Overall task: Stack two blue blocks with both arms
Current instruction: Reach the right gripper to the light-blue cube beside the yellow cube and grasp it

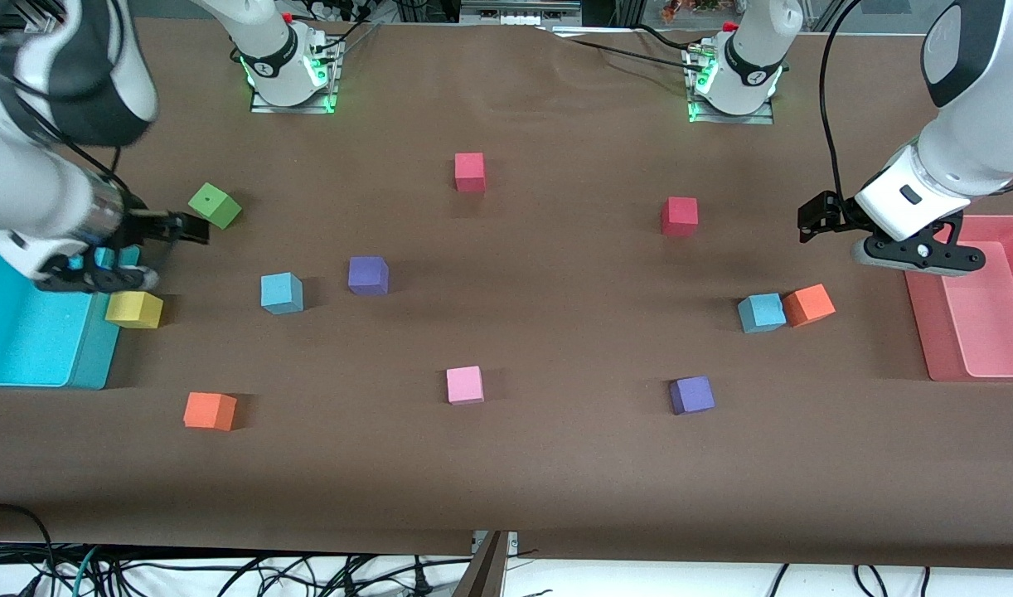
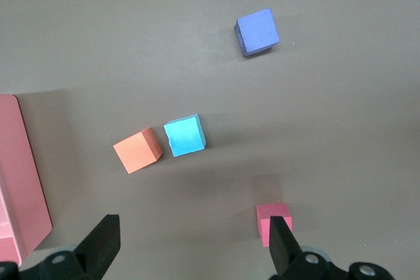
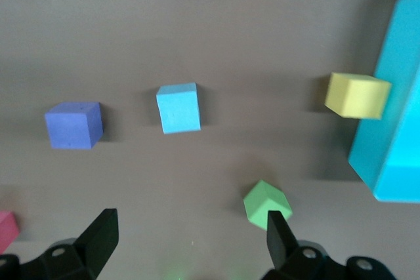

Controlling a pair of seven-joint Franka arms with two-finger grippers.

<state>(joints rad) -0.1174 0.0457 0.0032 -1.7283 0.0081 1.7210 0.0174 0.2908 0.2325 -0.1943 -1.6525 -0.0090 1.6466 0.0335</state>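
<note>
Front view: my 2 arms are both raised, nothing held. My left gripper (image 1: 921,249) hangs over the inner edge of the pink tray (image 1: 983,348) at the left arm's end of the table. My right gripper (image 1: 100,269) hangs over the edge of the cyan bin (image 1: 26,340) at the right arm's end, high above the table, its fingers nearest the green cube.

Left wrist view: my fingers (image 2: 105,244) stand wide apart, empty. 1 blue block (image 2: 184,135) lies on the brown table (image 1: 556,464), touching or nearly touching an orange cube (image 2: 138,150). A purple cube (image 2: 256,31) sits well apart from them; a red cube (image 2: 273,221) shows beside 1 fingertip.

Right wrist view: my fingers (image 3: 98,240) are likewise spread, empty. The second blue block (image 3: 178,107) sits alone, with another purple cube (image 3: 74,124) beside it. A green cube (image 3: 266,203) lies close to 1 fingertip.

Both blue blocks rest on the table, well apart from each other, 1 toward each arm's end. Not stacked.
</note>
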